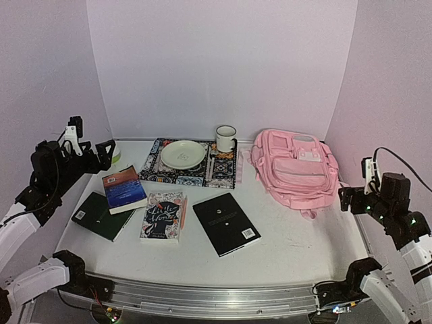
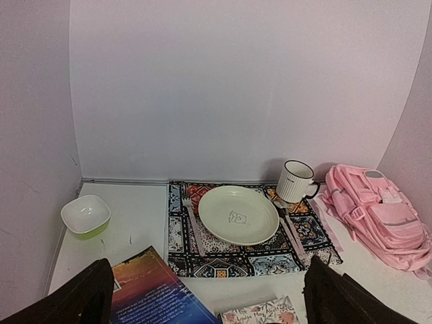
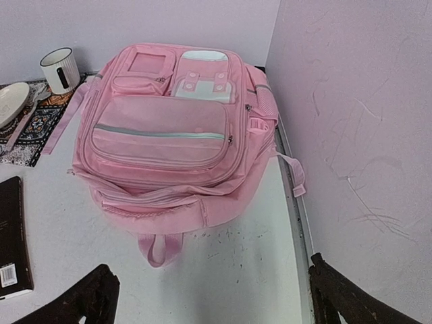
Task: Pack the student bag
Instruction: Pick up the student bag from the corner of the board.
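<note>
The student bag [image 1: 295,169] is a big pink backpack lying flat at the back right of the table, zip pockets up, also seen in the left wrist view [image 2: 378,216] and the right wrist view [image 3: 169,135]. Its zips look closed. Several books lie mid-table: a blue-orange one [image 1: 123,188], a dark green one [image 1: 101,214], a floral one [image 1: 163,216] and a black one [image 1: 226,223]. My left gripper [image 1: 104,154] hovers open above the table's left edge, holding nothing. My right gripper [image 1: 351,199] hovers open just right of the bag, also holding nothing.
A patterned placemat [image 1: 152,172] at the back holds a pale plate [image 1: 182,154], cutlery and a white mug [image 1: 225,138]. A green bowl [image 2: 86,216] sits in the back left corner. Walls enclose the table on three sides, and a metal rail [image 1: 202,297] runs along the front.
</note>
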{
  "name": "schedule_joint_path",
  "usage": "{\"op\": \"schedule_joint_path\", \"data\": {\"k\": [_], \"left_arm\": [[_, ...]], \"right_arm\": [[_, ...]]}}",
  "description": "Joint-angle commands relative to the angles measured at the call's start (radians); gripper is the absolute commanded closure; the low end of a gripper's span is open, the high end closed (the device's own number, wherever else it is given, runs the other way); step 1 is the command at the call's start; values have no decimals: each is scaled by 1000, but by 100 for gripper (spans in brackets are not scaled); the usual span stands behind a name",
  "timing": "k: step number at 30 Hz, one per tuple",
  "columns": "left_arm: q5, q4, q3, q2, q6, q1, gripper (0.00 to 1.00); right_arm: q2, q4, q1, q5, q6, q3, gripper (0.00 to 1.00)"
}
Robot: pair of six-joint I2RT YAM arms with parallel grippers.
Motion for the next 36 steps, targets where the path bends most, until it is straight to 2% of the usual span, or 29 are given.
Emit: {"op": "schedule_joint_path", "data": {"k": [1,11,20,26,36], "left_arm": [[6,35,28,-31,8,-2,0],[97,39,27,-40,4,-2,1],[151,39,18,-24,28,-2,0],[216,39,15,0,43,-3,1],[262,54,14,31,65,-3,1]], "right_arm": [[60,24,-2,-51,0,54,2],[320,-11,-2,-168,84,208,2],[651,-11,8,-200,28,315,2],[855,-57,139,-68,-127,398,2],[1101,-103,158,13,-340,496,2]]}}
